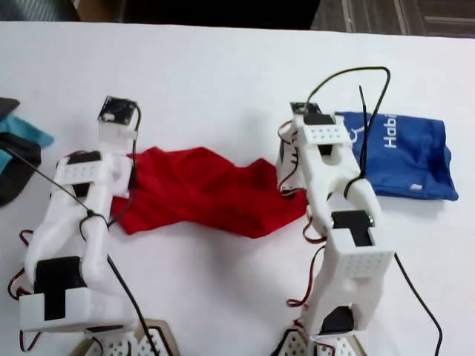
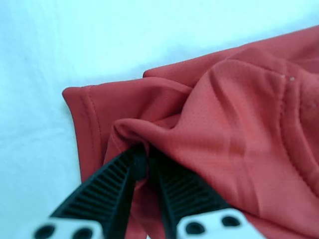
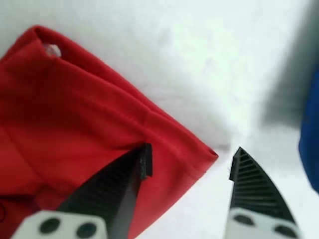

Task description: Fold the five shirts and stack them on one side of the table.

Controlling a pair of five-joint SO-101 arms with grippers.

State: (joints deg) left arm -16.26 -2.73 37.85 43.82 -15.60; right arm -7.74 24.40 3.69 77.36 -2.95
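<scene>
In the high view, the red shirt [image 1: 200, 189] lies crumpled across the middle of the frame on the white counter [image 1: 223, 67], stretched between your two arms. Its left end sits under the wrist of the left arm [image 1: 74, 215] at centre left. Its right end reaches the right arm [image 1: 334, 200], just right of centre. The cloth is rumpled and unfolded, with loose ridges running along its length.

Your left end effector [image 2: 144, 162] is closed narrow on a raised fold of the red shirt. The two black ribbed fingers meet with the fabric pinched between their tips. The grip is near a hemmed edge of the garment, and bare counter lies beyond the hem.

Your right end effector [image 3: 192, 162] stands wide. One finger lies over the red fabric and the other hangs over bare counter. A hemmed corner of the red shirt pokes into the gap between them.

A folded blue shirt [image 1: 404, 152] with white print lies flat at the upper right of the high view. It is just beside the right arm, whose wrist overlaps its left edge. At the far left edge, a teal cloth [image 1: 30, 135] and a dark item [image 1: 15, 174] lie partly cut off by the frame.
</scene>
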